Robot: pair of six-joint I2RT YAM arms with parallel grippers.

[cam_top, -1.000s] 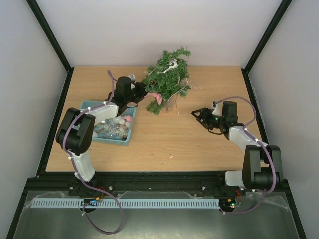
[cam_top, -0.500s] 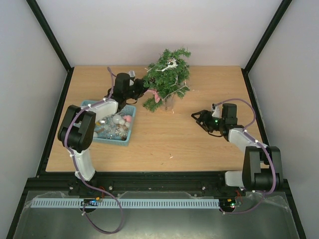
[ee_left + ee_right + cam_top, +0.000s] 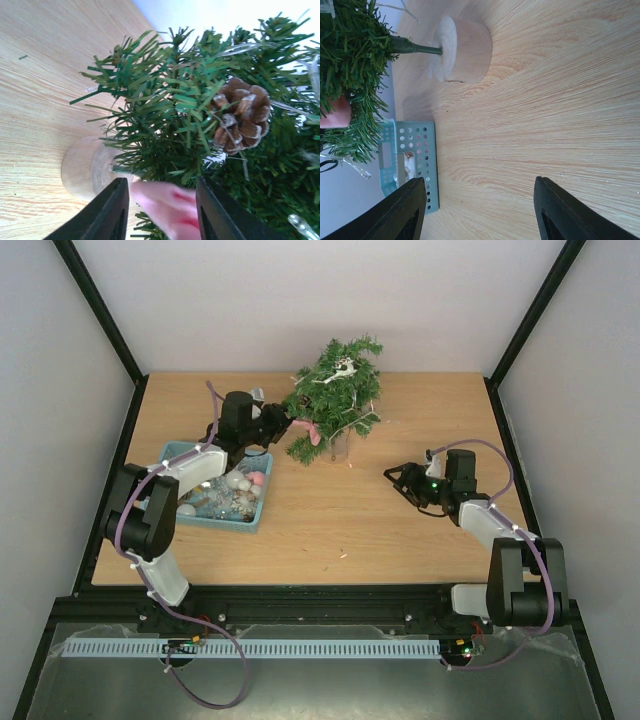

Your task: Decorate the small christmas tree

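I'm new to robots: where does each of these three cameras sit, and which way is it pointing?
Top external: above and behind the robot, looking down on the table; left arm and right arm show whole.
Left wrist: on the left arm, facing the small christmas tree close up; left gripper shows.
Right wrist: on the right arm, looking low across the table at the tree's wooden base; right gripper shows.
All three share the tree.
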